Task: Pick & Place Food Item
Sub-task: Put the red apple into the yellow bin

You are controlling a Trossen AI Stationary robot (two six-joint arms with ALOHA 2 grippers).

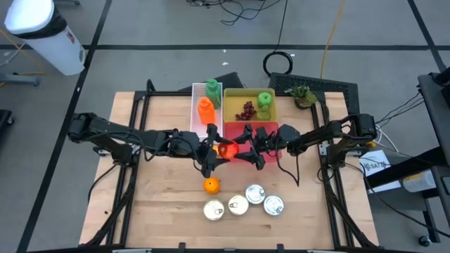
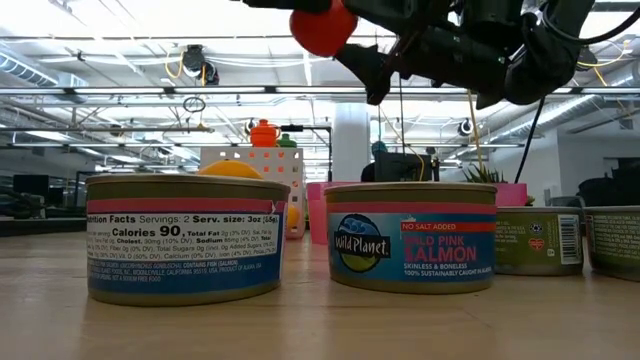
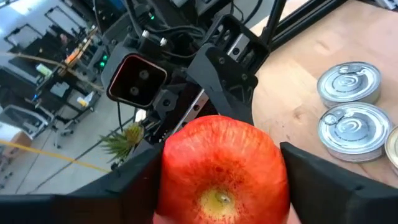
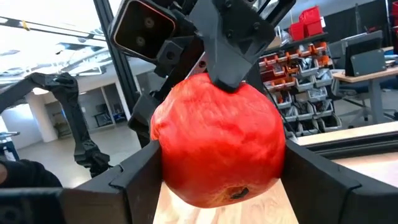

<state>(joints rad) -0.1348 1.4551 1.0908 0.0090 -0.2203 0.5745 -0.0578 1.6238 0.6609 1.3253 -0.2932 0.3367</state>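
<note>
Four sealed round tins (image 1: 238,204) sit in a shallow arc at the 6 o'clock edge of the wooden table (image 1: 162,204), lids up. From table height, one label reads pink salmon. Just beyond them, toward 7 o'clock from the table's middle, an orange (image 1: 211,185) rests alone on the wood. Over the middle of the table, lifted clear of the surface, is the red fruit (image 1: 226,150), round and glossy. The two dark arms meet at it. The left gripper (image 1: 214,153) reaches in from 9 o'clock, and its wrist camera shows its two fingers pressed against opposite sides of the fruit. The right gripper (image 1: 242,149) reaches in from 3 o'clock, and its wrist camera likewise shows a finger set against each side of the fruit, so both grippers appear closed on it at once. Directly behind the fruit, toward 12 o'clock, a pink bin (image 1: 278,131) lies partly under the right arm. Behind that, a yellow-green bin (image 1: 239,93) holds dark grapes (image 1: 246,109) and a green fruit (image 1: 264,100). Beside it, at 11 o'clock, a white tray (image 1: 197,90) carries an orange bottle (image 1: 204,111) and a green bottle (image 1: 212,88). A small potted plant (image 1: 302,93) stands at the far corner, near 1 o'clock.
</note>
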